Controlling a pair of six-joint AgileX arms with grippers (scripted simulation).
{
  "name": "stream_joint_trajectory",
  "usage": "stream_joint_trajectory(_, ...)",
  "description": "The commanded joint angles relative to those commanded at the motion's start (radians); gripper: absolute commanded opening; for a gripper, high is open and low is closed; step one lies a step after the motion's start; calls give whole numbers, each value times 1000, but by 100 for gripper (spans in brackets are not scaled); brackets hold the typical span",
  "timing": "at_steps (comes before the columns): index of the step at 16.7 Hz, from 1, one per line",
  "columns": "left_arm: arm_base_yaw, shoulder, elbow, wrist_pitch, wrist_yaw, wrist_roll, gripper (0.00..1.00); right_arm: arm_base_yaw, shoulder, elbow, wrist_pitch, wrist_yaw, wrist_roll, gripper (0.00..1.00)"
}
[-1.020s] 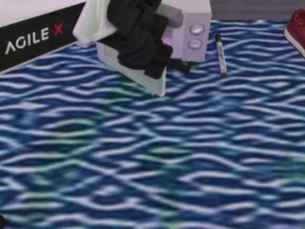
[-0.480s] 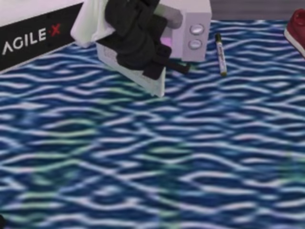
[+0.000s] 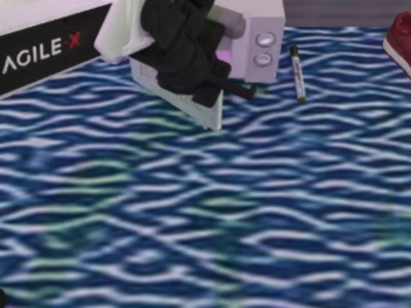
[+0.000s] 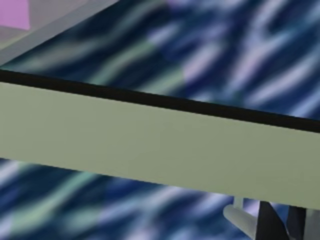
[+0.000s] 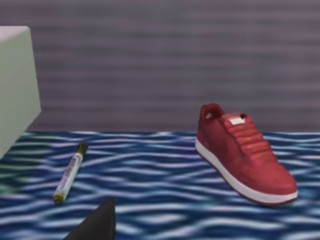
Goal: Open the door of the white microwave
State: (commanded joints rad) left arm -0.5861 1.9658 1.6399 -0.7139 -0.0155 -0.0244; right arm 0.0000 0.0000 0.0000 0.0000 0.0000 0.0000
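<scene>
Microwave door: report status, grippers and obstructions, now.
Left gripper at the door, fingers hidden by arm. Door swung open, white microwave interior showing. Right gripper parked off to the right. Marker beside microwave, clear of door.

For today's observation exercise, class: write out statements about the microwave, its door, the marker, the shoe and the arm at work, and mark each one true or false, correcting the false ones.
1. The door of the white microwave is swung open. True.
2. The marker lies to the left of the microwave in the top view. False: it lies to its right, beside the knob panel.
3. The red shoe stands on top of the microwave. False: it rests on the table, far right.
4. The left arm is over the open door. True.
5. The microwave's front panel has two round knobs. True.
</scene>
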Motion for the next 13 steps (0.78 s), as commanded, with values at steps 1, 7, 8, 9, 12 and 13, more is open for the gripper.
stream_joint_trajectory(1,0,0,0,0,0,0,0,0,0,0,0,0,0,100)
stream_joint_trajectory(7,0,0,0,0,0,0,0,0,0,0,0,0,0,100)
stream_joint_trajectory(8,0,0,0,0,0,0,0,0,0,0,0,0,0,100)
stream_joint_trajectory(9,0,0,0,0,0,0,0,0,0,0,0,0,0,100)
stream_joint_trajectory(12,-1,-5,-13,3,13,11,0,0,0,0,0,0,0,100)
stream_joint_trajectory(13,6,-16,-25,6,23,30,0,0,0,0,0,0,0,100)
